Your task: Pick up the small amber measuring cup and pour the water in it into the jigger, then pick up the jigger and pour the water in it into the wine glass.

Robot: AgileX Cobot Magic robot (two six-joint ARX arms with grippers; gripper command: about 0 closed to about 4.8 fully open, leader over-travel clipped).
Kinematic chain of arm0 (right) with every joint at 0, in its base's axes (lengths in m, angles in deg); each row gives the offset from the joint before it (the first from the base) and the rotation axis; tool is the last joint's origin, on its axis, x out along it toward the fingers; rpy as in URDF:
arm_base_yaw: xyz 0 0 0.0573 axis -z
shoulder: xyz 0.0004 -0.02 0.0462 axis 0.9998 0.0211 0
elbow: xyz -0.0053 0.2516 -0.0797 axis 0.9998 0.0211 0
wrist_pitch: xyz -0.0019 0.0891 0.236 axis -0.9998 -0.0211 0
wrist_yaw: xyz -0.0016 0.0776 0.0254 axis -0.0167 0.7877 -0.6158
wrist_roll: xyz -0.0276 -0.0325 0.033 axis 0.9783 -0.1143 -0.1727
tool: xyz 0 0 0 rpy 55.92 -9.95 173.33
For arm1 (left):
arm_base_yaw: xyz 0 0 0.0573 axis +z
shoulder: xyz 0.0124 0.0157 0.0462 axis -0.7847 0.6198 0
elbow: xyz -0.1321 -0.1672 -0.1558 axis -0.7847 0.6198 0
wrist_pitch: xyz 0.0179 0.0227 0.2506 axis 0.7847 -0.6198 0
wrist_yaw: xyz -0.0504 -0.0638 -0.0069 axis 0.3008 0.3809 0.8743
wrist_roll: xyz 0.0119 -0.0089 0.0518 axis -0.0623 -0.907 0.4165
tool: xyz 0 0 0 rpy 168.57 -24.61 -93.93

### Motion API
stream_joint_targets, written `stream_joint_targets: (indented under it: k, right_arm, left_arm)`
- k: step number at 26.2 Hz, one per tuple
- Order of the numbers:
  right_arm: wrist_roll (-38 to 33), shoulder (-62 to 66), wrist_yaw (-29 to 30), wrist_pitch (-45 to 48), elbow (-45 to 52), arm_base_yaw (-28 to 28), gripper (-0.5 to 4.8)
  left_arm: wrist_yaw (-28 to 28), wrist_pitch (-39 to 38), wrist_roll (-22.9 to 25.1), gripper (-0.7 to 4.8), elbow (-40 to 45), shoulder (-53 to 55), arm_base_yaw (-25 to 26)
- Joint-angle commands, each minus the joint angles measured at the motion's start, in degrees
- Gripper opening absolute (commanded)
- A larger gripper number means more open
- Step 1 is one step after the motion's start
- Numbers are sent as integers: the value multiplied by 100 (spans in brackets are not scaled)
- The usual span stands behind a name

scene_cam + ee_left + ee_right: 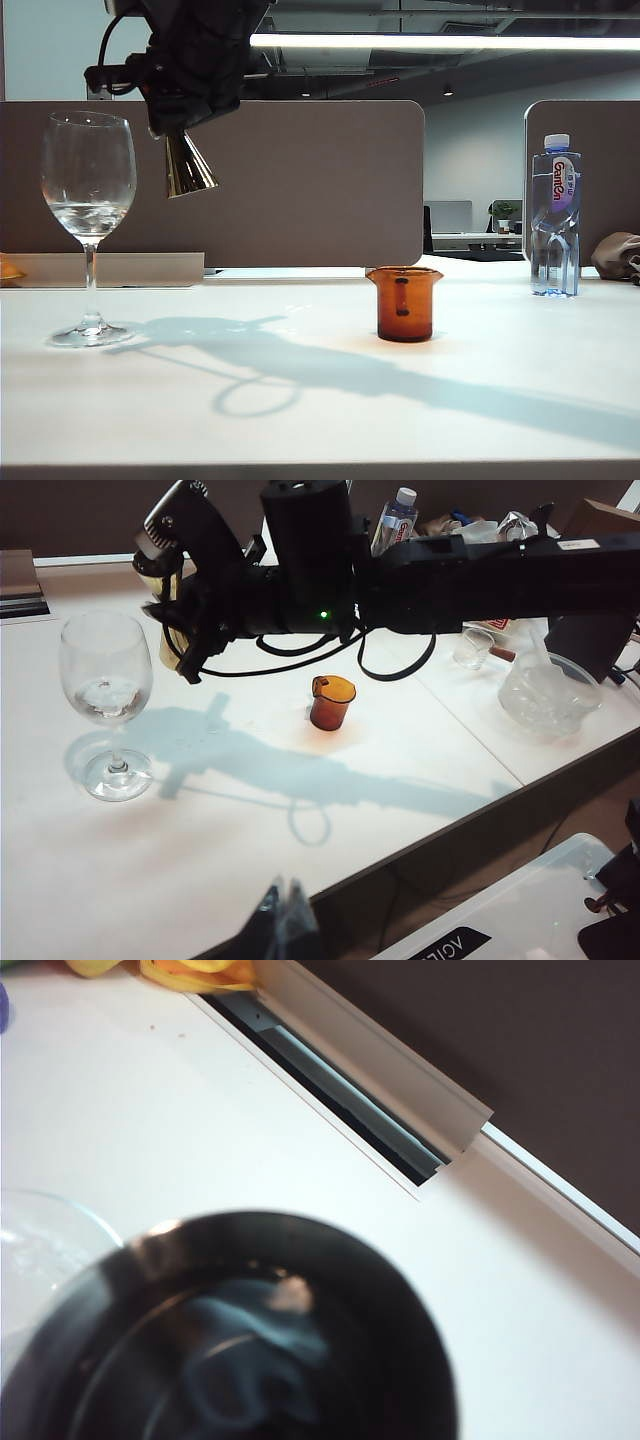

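- The white counter [330, 400] carries the vessels; a grey partition panel [300, 180] stands along its far edge.
- The right arm [480, 575] stretches level across the counter in the left wrist view, its black body reaching from the right side over to the wine glass; its shadow lies long on the surface below.
- The right pincer [185, 125] hangs high above the counter, just right of the wine glass's rim in the exterior view; it is clamped on the jigger, fingers wrapped round the upper part.
- The left pincer [283, 912] shows only as dark fingertips at the near edge of the counter, well apart from every vessel; it is shut, and nothing is seen in it.
- The wine glass [89, 210] stands upright at the left, a little water [89, 215] low in its bowl.
- A clear plastic bottle with a white and purple label [555, 215] stands upright at the far right.
- The jigger [187, 165], gold and shiny, is held in the air beside the glass's bowl, slightly tilted, one cone flaring downward; in the right wrist view its dark mouth fills the foreground, blurred.
- The small amber measuring cup [404, 303] stands upright near the middle of the counter, handle facing away from the exterior camera, well apart from glass and bottle.
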Motion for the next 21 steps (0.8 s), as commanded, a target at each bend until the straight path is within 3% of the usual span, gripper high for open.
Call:
stream_joint_targets:
  k: [1, 21]
  right_arm:
    - [247, 7, -7, 160, -44, -13, 39]
    - [1143, 63, -7, 494, -85, -20, 39]
  left_arm:
    - [22, -28, 2, -2, -17, 4, 4]
    - [22, -28, 2, -2, -17, 4, 4]
